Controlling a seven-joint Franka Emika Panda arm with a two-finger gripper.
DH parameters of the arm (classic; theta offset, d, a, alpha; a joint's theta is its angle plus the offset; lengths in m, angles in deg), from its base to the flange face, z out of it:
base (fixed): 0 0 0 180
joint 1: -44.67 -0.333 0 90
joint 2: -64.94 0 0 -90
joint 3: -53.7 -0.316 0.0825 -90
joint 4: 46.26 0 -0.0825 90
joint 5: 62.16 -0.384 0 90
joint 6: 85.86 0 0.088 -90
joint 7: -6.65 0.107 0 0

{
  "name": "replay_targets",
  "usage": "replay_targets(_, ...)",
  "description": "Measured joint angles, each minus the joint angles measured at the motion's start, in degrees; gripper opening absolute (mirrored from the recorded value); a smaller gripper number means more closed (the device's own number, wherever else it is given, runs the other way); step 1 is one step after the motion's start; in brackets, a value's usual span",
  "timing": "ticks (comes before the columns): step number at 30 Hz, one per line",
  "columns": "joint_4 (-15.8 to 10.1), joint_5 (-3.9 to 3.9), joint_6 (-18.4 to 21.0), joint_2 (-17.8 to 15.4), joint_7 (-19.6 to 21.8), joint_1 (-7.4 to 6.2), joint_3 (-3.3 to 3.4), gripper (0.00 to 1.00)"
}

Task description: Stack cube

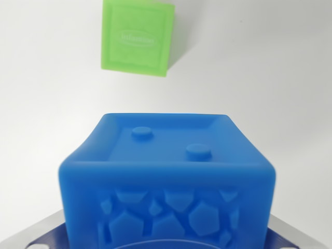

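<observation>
Two cubes were in view, one on a plain white surface, the other held above it. The green cube lay toward the far edge, its top face bearing an embossed oval logo too faint to read. The blue cube filled the near foreground, two round studs on top, raised polygon shapes on its front. Grey gripper parts flanked its base; they clasped it.

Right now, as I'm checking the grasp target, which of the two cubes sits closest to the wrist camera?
The blue cube: it fills the lower frame, two round studs on top. The green cube lies smaller, farther up on the white surface.
</observation>
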Motion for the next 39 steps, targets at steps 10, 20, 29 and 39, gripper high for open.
replay_targets(10, 4.6, -0.12, 2.4, 2.2, 1.2, 0.00, -0.08, 0.00)
replay_targets(20, 9.3, -0.31, 4.9, 4.5, 2.3, 0.00, -0.11, 0.00)
replay_targets(29, 13.7, -0.50, 7.1, 6.7, 3.3, 0.00, -0.12, 0.00)
replay_targets(39, 18.7, -0.73, 9.7, 9.1, 4.4, 0.03, -0.12, 0.00)
